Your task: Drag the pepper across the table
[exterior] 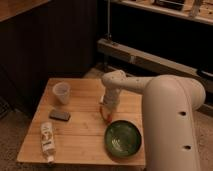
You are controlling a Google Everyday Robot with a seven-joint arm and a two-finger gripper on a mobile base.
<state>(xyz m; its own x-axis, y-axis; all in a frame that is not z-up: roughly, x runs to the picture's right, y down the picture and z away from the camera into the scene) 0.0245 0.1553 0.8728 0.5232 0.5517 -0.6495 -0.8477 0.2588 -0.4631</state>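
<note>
One camera only, set high and looking forward and down along the robot's own arm (172, 125) — that white limb fills the lower right, close to the lens. The table (80, 132) lies at middle distance, nearly all its top in frame, with a dark wall (50, 45) behind. The gripper (105, 111) hangs near the picture's centre — low over the tabletop, just beside the green bowl (122, 140)

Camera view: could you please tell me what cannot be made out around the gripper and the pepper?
- The gripper, low over the middle of the table: in the camera view the white arm above hides its tip, so its grip is unclear.
- The pepper: only a red-orange sliver shows beneath the gripper.
- The table: its right edge is covered by the arm.
</note>
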